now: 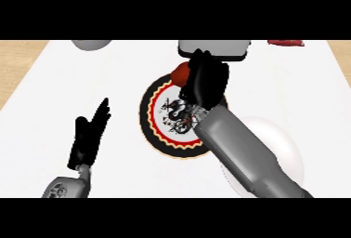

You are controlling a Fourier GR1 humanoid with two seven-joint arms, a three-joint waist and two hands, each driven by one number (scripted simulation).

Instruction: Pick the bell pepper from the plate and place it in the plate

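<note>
1. Red bell pepper (180, 73), rounded and glossy, only partly visible at the upper left rim of the patterned plate (156, 122); rest hidden behind the right hand (205, 81).
2. Patterned plate: black outer band with a scalloped cream edge, red ring inside, white centre bearing a dark dragon-like figure; lying flat in the middle of the white counter (61, 93).
3. Plain white plate (284, 148) just right of the patterned one, largely covered by the right forearm (243, 153).
4. Right forearm, grey, rising diagonally from the lower right edge across both plates toward the pepper.
5. Right hand black, over the far rim of the patterned plate, fingers curled down against the pepper's right side; apparently closed round it, though the contact itself is mostly hidden.
6. Cannot tell whether the pepper rests on the plate or is lifted off it.
7. Left hand (89, 137) at the lower left over bare counter, fingers straight and pointing up and away, holding nothing, well apart from the plates.
8. At the far edge: a grey rounded object (91, 44) at upper left, a grey box-like object (214, 48) just behind the right hand, a dark red item (288, 42) at upper right.
</note>
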